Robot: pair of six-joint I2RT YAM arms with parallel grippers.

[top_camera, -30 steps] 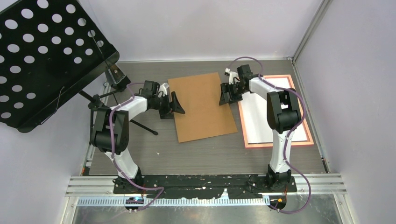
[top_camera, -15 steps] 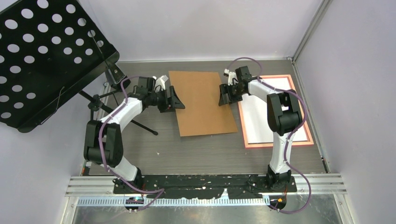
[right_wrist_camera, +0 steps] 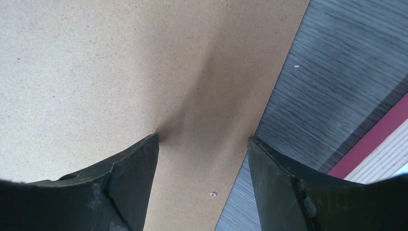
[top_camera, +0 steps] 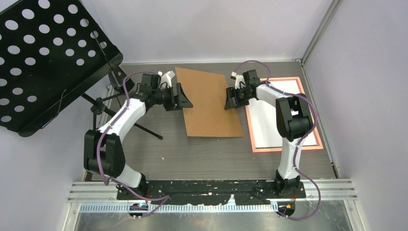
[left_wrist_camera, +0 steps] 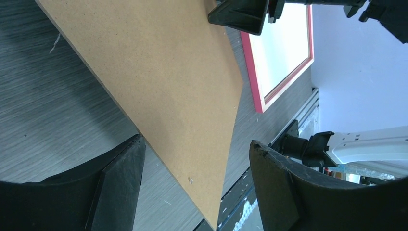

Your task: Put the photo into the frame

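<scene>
The pink-orange frame [top_camera: 287,149] lies flat at the right of the table. A white sheet fills it, the photo [top_camera: 262,127] with its white back up; its printed side is hidden. A plain brown board [top_camera: 209,103] is tilted up in the middle, between my two grippers. My left gripper [top_camera: 185,98] is open at the board's left edge; in the left wrist view [left_wrist_camera: 196,140] the board's corner [left_wrist_camera: 211,192] points down between the fingers. My right gripper [top_camera: 231,98] is open over the board's right edge [right_wrist_camera: 202,137], one finger [right_wrist_camera: 130,173] down on the board, the other over the table.
A black perforated music stand [top_camera: 43,57] fills the far left, and its tripod leg [top_camera: 146,130] reaches onto the table near my left arm. Purple walls close in the back and the right. The frame's red rim [left_wrist_camera: 251,72] shows beyond the board.
The board's left edge has been lifted, so the board tilts. My left gripper rose along with its left edge. The right gripper barely moved.
</scene>
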